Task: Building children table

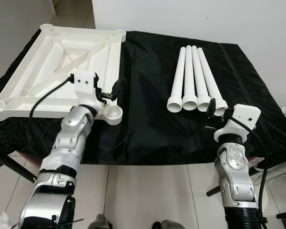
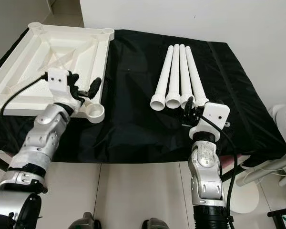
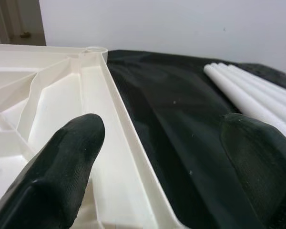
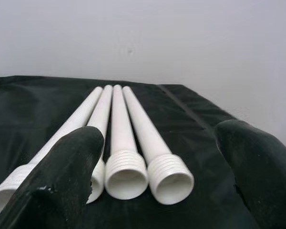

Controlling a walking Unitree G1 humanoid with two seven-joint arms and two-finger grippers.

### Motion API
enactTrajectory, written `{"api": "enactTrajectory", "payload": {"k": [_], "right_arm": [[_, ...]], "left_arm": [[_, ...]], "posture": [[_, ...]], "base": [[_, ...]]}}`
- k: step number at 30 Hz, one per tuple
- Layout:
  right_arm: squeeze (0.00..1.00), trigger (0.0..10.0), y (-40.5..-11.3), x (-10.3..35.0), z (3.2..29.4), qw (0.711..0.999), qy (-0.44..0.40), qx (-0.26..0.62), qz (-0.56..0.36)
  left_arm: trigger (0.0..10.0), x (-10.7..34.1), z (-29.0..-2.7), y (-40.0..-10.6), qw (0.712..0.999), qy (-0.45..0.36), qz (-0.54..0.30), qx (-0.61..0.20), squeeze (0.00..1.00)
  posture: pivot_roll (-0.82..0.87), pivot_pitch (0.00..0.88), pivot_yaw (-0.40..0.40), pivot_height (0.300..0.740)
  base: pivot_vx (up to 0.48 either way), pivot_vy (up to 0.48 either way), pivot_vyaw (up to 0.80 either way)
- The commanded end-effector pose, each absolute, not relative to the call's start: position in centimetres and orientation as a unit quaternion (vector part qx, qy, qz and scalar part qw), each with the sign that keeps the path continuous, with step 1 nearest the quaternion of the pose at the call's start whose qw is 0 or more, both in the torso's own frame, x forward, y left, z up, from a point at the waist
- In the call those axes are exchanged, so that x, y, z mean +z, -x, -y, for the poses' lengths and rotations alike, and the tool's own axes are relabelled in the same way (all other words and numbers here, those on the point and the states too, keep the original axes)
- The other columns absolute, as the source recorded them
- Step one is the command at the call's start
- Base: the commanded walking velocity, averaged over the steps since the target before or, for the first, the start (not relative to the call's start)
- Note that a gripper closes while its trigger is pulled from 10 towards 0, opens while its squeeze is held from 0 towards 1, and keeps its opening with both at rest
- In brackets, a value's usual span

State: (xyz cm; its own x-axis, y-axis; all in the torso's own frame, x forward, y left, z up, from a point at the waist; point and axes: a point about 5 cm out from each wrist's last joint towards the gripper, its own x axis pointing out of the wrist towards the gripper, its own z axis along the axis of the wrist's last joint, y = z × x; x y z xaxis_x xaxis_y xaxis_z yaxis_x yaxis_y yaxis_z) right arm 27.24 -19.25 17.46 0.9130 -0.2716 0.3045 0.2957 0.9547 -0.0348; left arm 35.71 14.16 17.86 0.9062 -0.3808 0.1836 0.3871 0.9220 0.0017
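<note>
While both claws gape empty, left claw over the tabletop's edge, right claw at four legs on the surface: legs likely light, rigid, slick; grip mid-shaft.

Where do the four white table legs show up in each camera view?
Left eye: table legs upper right of centre, on the black cloth.
Right eye: legs upper centre-right.
Left wrist: right edge, beyond the tabletop.
Right wrist: centre, threaded ends nearest, between the open right gripper fingers.
Shared landmark: the black cloth.
</note>
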Motion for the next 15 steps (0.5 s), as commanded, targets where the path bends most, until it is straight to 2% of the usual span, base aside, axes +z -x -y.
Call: {"api": "enactTrajectory", "payload": {"k": [1,6,15], "right_arm": [[0.00,10.0,-27.23,17.31,19.66,0.974,0.063,-0.157,0.151],[0.00,10.0,-27.51,17.55,19.76,0.973,0.075,-0.153,0.155],[0.00,10.0,-28.05,17.66,19.57,0.973,0.093,-0.145,0.154]], "left_arm": [[10.0,17.60,-14.85,-35.87,0.986,0.022,0.088,-0.142,0.00],[10.0,17.76,-14.99,-36.31,0.987,0.018,0.091,-0.132,0.00],[10.0,18.26,-14.65,-36.80,0.986,0.019,0.102,-0.130,0.00]], "posture": [[0.04,0.000,-0.013,0.740],[0.04,0.000,-0.020,0.740],[0.05,0.000,-0.034,0.740]], "base": [[0.000,0.000,0.00],[0.000,0.000,0.00],[0.275,0.000,0.00]]}}
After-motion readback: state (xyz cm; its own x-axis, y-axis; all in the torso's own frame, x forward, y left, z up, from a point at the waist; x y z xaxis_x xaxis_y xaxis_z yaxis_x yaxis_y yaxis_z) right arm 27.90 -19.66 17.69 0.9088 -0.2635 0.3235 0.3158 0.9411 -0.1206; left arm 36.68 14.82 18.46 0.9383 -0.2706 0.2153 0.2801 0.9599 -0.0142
